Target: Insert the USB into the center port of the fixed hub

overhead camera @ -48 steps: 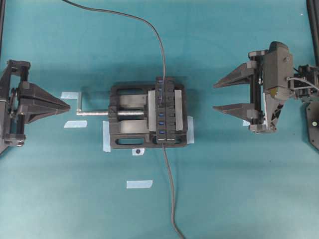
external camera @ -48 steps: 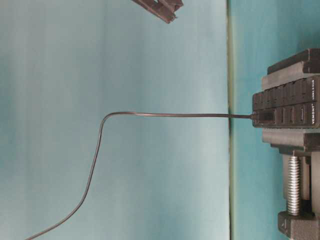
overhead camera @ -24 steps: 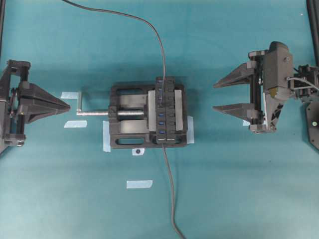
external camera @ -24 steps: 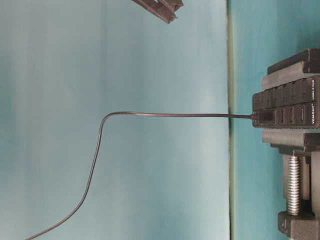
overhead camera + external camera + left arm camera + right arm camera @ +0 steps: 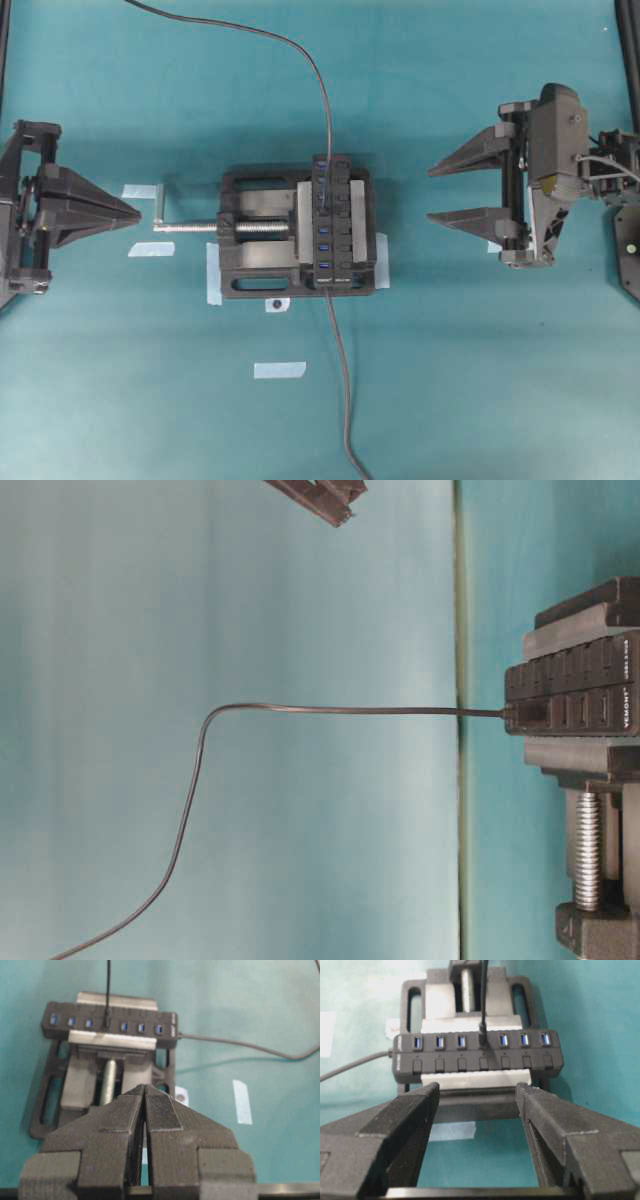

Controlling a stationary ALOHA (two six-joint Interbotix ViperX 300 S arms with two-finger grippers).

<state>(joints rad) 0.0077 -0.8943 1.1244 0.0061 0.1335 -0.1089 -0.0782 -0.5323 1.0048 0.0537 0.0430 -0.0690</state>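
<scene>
The plug [image 5: 482, 1030] already sits in the middle slot of the hub [image 5: 420, 1065], with three blue slots showing on either side of it in both wrist views. The insertion step therefore looks finished, and what remains is only a check that the plug is fully seated; how deep it has gone cannot be told from these views. If the seating is good, the next move calls for nothing more than keeping both arms clear of the thin cable [image 5: 322, 90] so it is not tugged out.

The right gripper [image 5: 437, 194] is released, its two fingers spread wide and holding nothing. Seen from its own camera, the hub lies straight ahead of the open fingers, crosswise to them and apart from their tips, with the plug almost centred in the gap between them. The thin cable rises from the plug and runs away beyond the vise [image 5: 470, 1000].

The left gripper [image 5: 136, 211] is clenched, its fingers pressed flat together on nothing. From its camera the vise and hub lie ahead and a little to the left of the closed tips, well apart from them, with the vise screw [image 5: 108, 1082] pointing back toward the gripper. The hub's own thicker cable [image 5: 240, 1046] trails off to the right.
</scene>
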